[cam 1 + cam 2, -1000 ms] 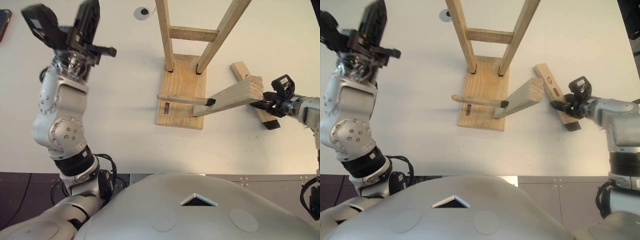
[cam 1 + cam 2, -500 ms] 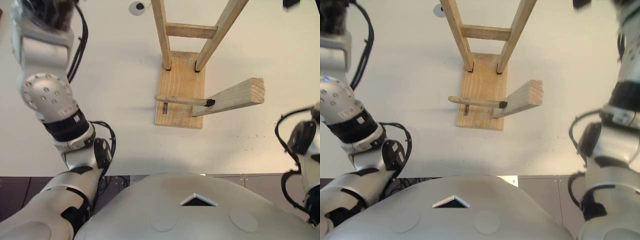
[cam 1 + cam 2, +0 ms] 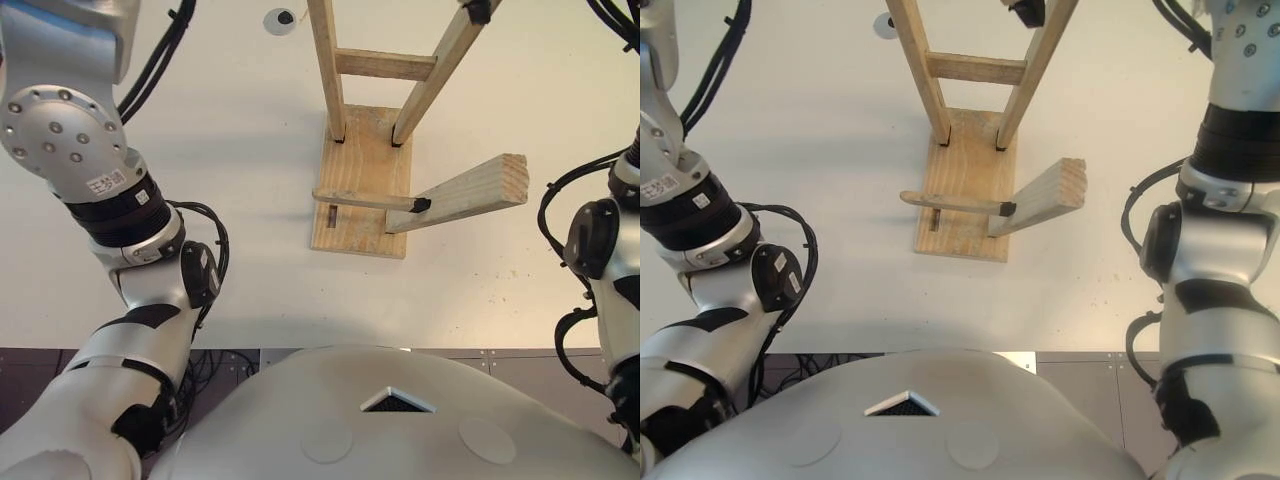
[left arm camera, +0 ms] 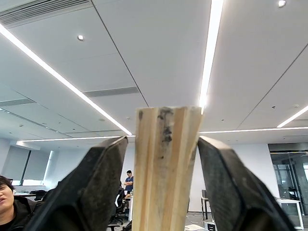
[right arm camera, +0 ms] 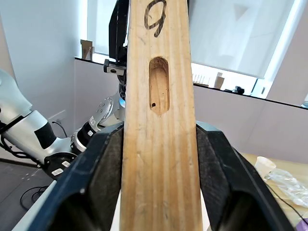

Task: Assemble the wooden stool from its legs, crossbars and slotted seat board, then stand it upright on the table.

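Left eye view: on the white worktop [image 3: 200, 150] lies the flat slotted wooden seat board [image 3: 360, 235]. The crossbar-joined leg pair [image 3: 385, 65] stands in its far slots, and a third leg [image 3: 470, 192] leans from its near side. Left wrist view: the left hand [image 4: 163, 139] is released, its fingers flanking a pale wooden end [image 4: 166, 159]. Right wrist view: the right hand [image 5: 160, 130] grasps the slotted fourth leg [image 5: 159, 159], which is not yet in the board. The job looks roughly half done.
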`<state>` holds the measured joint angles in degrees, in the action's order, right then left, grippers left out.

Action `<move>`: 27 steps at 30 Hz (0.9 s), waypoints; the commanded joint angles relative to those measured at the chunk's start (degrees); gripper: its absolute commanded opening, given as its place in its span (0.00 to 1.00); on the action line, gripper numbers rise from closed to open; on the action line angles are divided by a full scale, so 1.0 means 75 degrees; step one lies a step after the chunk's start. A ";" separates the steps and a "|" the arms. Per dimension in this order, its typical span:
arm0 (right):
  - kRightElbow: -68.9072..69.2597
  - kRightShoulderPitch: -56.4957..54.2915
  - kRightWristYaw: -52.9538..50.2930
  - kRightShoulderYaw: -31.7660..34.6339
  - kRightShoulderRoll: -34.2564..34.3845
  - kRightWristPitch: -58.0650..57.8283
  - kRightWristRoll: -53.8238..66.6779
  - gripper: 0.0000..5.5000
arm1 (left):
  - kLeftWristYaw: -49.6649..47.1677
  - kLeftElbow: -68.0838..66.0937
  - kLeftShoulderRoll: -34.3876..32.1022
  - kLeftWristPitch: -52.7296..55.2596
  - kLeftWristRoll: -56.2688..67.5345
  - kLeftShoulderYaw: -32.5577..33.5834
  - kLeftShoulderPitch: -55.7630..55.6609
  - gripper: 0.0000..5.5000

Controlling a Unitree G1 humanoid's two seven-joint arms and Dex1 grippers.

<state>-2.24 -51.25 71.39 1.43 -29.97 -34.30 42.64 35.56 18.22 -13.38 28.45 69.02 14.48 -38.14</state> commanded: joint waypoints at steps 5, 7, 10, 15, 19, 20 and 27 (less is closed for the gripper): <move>0.0273 0.0282 0.0723 -0.0681 -0.0247 -0.0081 -0.0349 0.37 | 0.0543 -0.0048 -0.0235 0.0319 -0.0356 -0.0615 0.0541 0.41; 0.0264 0.0344 0.0859 -0.0749 -0.0304 -0.0140 -0.0383 0.37 | 0.0639 -0.0010 -0.0239 0.0339 -0.0287 -0.0617 0.0622 0.39; 0.0218 0.0436 0.0923 -0.0697 -0.0375 -0.0518 -0.0174 0.37 | 0.0554 -0.0101 -0.0138 0.0253 -0.0111 -0.0451 0.0534 0.38; -0.0073 0.0489 0.0320 -0.0931 -0.0532 -0.0823 -0.0772 0.45 | 0.0343 -0.0378 -0.0068 -0.0171 -0.0136 0.0047 0.0323 0.38; -0.0085 0.0729 0.0243 -0.0696 -0.1056 -0.1048 -0.0967 0.56 | 0.0401 -0.0526 -0.0679 -0.0302 -0.0262 0.0738 0.0634 0.37; -0.0060 0.0842 0.0164 -0.0593 -0.1237 -0.1167 -0.0986 0.59 | 0.0452 -0.0485 -0.0815 -0.0273 -0.0354 0.0782 0.0830 0.37; 0.1260 0.2129 0.0730 0.0754 -0.2709 -0.3057 0.0704 0.63 | 0.0842 -0.0135 -0.1062 -0.0476 -0.1573 0.0341 0.2797 0.37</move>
<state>3.50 -37.79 75.68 4.04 -46.84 -53.46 43.63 40.79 16.81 -20.46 26.09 60.25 18.02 -19.81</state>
